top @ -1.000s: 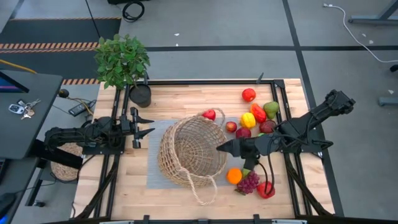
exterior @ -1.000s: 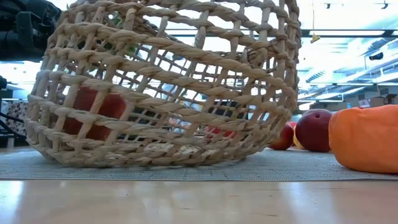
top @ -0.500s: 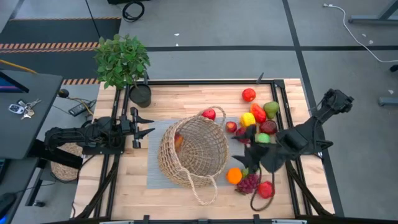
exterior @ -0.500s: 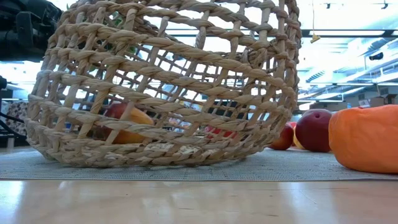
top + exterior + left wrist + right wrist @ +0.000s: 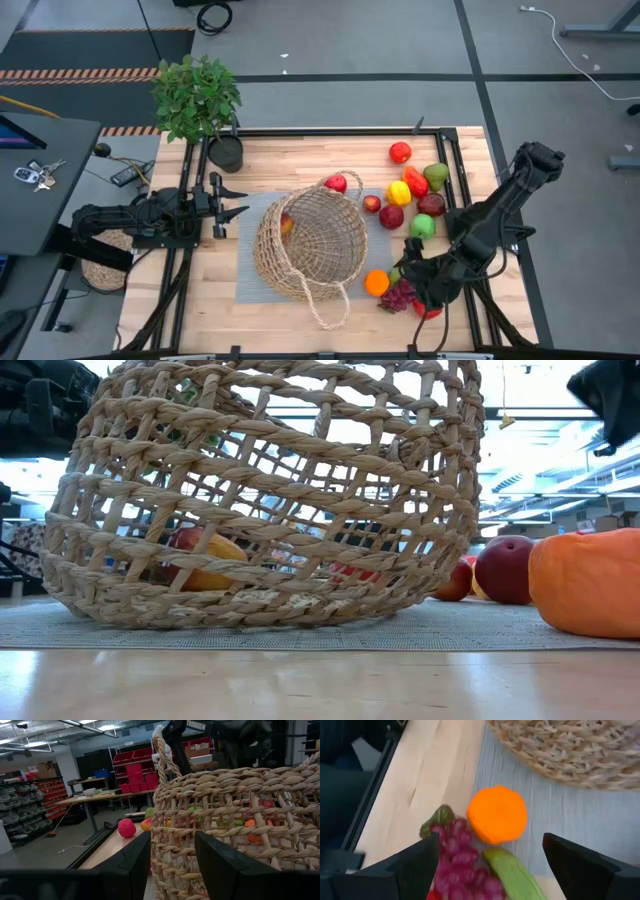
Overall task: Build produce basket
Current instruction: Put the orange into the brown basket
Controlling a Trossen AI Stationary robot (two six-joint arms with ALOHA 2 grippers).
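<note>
- High view: the basket (image 5: 308, 243) stood upright on a grey mat (image 5: 250, 285), in the middle of the wooden counter (image 5: 300, 160). One fruit (image 5: 287, 226) was already inside it. Most of the produce (image 5: 410, 195) was outside, to the right of the basket, so in my judgement the task was only at its beginning.
- High view: the right end effector (image 5: 413, 275) hovered right of the basket, above the orange (image 5: 376, 283) and the grapes (image 5: 400, 296). The left end effector (image 5: 228, 203) waited left of the basket with its fingers apart. A potted plant (image 5: 197, 97) stood behind the basket, at the counter's corner.
- Low view: through the weave of the basket a yellow-red fruit was visible at the bottom. The orange and a dark red apple (image 5: 505, 568) lay beside the basket.
- Left wrist view: the fingers were spread and empty, just before the basket wall. Behind it was a workshop with red bins (image 5: 140, 767).
- Right wrist view: the fingers were wide apart and held nothing, with the orange between them below, near the basket's edge.
</note>
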